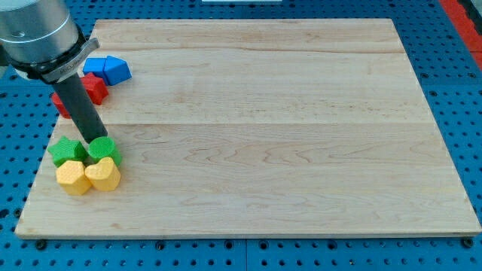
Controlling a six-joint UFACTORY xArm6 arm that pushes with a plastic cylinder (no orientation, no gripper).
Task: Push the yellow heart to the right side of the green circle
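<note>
The yellow heart point(103, 175) lies near the board's lower left, touching the green circle point(103, 149) just above it. My tip point(97, 140) stands at the top edge of the green circle, touching or nearly touching it. A green star point(68, 151) sits to the left of the circle. A yellow hexagon-like block point(72, 178) sits to the left of the heart. The four blocks form a tight cluster.
A blue block point(108, 68) and a red block point(93, 88) lie at the upper left, partly behind the rod and arm point(41, 34). The wooden board point(256, 128) rests on a blue pegboard table.
</note>
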